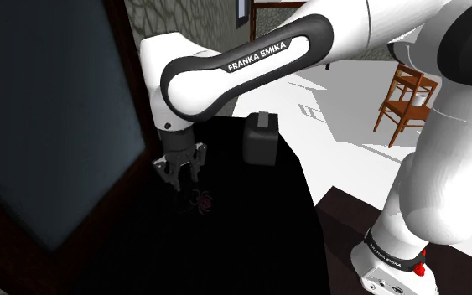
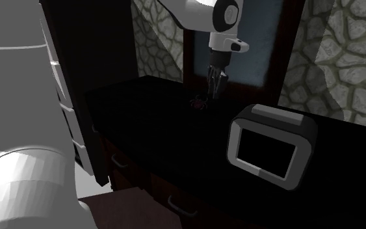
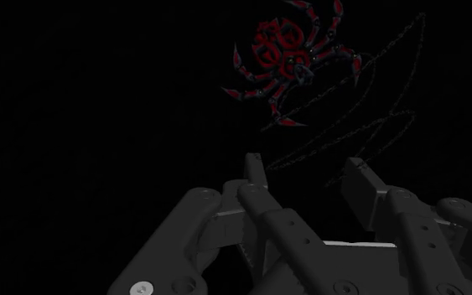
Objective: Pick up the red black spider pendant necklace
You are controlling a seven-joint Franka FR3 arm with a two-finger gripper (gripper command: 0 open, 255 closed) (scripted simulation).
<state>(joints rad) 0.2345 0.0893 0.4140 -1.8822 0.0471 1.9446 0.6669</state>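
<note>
A rough stone wall (image 2: 334,58) and a dark-framed mirror (image 2: 256,45) back the black desk (image 2: 142,123), which also carries a grey boxy frame (image 2: 270,148); the red-and-black spider pendant necklace (image 3: 282,52) lies flat on it, its thin chain looped beside; the black claw (image 3: 305,172) hovers just short of it, fingers apart and empty; this looks like the approach; next it must centre over the spider, descend and close.

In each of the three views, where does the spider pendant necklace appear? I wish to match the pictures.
Shoulder view: necklace on the dark tabletop, left of centre, just right of the gripper.
Second exterior view: necklace above centre, just left of the gripper.
Wrist view: necklace just beyond the open gripper.
Shared landmark: the gripper, beside the necklace everywhere.
</note>
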